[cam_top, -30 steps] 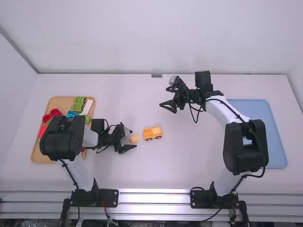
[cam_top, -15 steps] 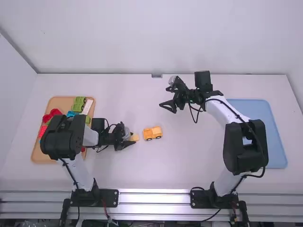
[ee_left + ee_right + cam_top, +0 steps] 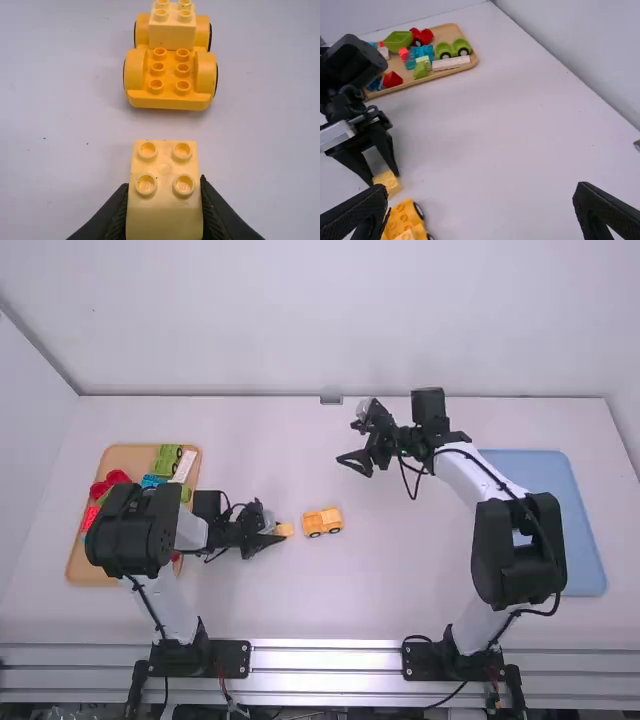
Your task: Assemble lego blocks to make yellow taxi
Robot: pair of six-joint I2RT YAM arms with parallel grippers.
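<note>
- Yellow car base (image 3: 170,101) stands upright on its wheels, with open studs at one end and a pale yellow block (image 3: 172,35) seated on the other.
- Just beside the car base, on its left, is a four-studded yellow block (image 3: 165,167); the left gripper (image 3: 281,532) has this block clamped between its fingers, next to the car's open-stud end, with the two toys apart.
- Beyond the car base and slightly to its right, the right gripper (image 3: 354,467) has its fingers spread wide, with nothing between them.
- Well apart from the car base, on its left, a wooden tray (image 3: 473,59) holds a mix of toy parts: a green wheeled piece (image 3: 454,48), a long white block (image 3: 451,63), blue blocks (image 3: 422,51), a green tub-shaped piece (image 3: 397,42), red pieces (image 3: 422,36) and a red wedge (image 3: 392,80). The left arm hides part of this tray in the high view.
- Well apart on the car base's right lies a blue tray (image 3: 585,520), partly behind the right arm.
- Under and around the car base spreads the white table (image 3: 400,570), with a few dark specks near the car. Metal rails (image 3: 325,660) run along the table's near edge, beside the arm bases.
- Past the car base, at the table's far edge, rises a plain pale wall (image 3: 330,320), with a small grey fitting (image 3: 331,398) at its foot.
</note>
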